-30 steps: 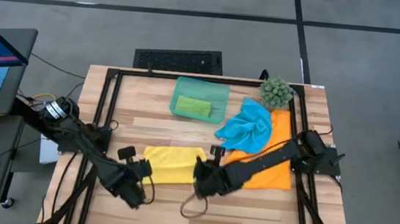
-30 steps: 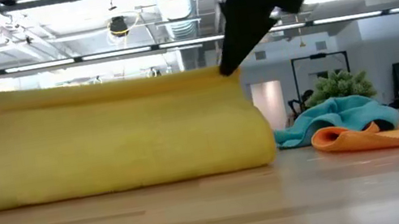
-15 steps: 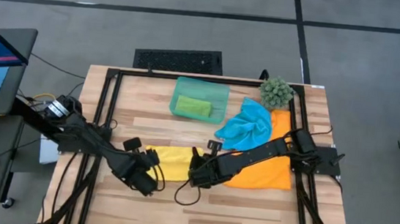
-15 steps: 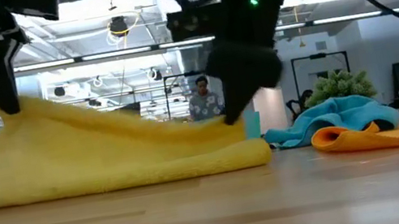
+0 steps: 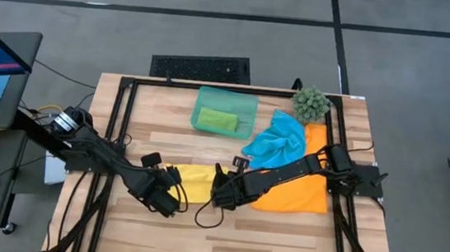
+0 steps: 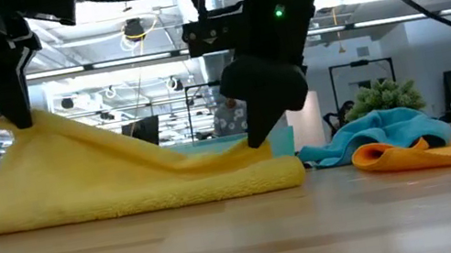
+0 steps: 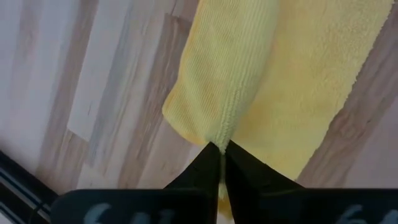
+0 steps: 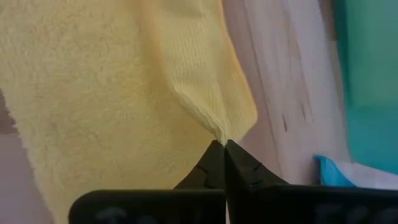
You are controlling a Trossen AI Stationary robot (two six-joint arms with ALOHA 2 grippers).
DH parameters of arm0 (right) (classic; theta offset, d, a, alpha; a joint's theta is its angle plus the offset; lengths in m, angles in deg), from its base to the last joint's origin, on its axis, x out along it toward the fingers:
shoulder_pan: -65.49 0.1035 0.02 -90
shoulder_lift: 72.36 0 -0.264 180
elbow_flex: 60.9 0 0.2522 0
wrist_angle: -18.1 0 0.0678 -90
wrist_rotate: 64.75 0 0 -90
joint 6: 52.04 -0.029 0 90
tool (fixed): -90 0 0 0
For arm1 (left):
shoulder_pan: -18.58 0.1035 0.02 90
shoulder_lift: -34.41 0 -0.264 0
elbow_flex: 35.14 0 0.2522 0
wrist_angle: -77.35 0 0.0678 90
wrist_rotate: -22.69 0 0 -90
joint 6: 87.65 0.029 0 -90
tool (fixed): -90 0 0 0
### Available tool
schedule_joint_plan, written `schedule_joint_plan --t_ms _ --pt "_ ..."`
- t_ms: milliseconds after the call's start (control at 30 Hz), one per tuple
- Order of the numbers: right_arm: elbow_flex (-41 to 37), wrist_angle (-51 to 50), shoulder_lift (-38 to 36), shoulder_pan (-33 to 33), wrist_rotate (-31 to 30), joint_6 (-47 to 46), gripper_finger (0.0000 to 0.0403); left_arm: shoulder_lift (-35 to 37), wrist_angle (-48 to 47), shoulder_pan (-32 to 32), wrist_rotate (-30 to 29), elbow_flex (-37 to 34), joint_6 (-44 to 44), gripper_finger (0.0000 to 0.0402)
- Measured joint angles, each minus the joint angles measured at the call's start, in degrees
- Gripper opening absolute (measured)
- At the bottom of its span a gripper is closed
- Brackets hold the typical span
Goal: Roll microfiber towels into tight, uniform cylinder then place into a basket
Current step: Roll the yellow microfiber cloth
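Yellow, nubbly microfiber towel (image 5: 193, 181) lies low-centre of the high view on the pale wooden table (image 5: 280, 239), its folded edge pinched at both ends by the left gripper (image 7: 219, 155) and right gripper (image 8: 222, 149), each clamped on the cloth.

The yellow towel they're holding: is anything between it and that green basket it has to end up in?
Nothing visible. Both grippers, left and right, are shut on the yellow towel. Between it and the basket lies bare table. The blue towel lies off to the right. A rolled green towel already fills part of the basket.
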Motion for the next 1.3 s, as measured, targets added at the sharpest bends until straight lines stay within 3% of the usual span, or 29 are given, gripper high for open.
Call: schedule_joint_plan --t_ms 500,667,1133,1300 --pt "0.02 -0.04 0.00 -1.56 0.12 -2.25 0.0008 0.00 -3.22 0.02 -2.01 0.00 0.88 0.0133" --pt "0.04 -0.04 -0.02 -2.64 2.89 -3.96 0.0039 0.00 -2.10 -0.25 -3.33 0.00 0.97 0.0138" --pt "0.04 -0.40 -0.04 -2.54 2.74 -3.67 0.0148 0.00 6.21 -5.32 -9.98 -0.02 1.90 0.0132" --pt "0.09 -5.61 -1.55 -2.44 2.79 -4.41 0.0174 0.09 13.44 -6.89 -11.49 -4.77 2.09 0.0132"
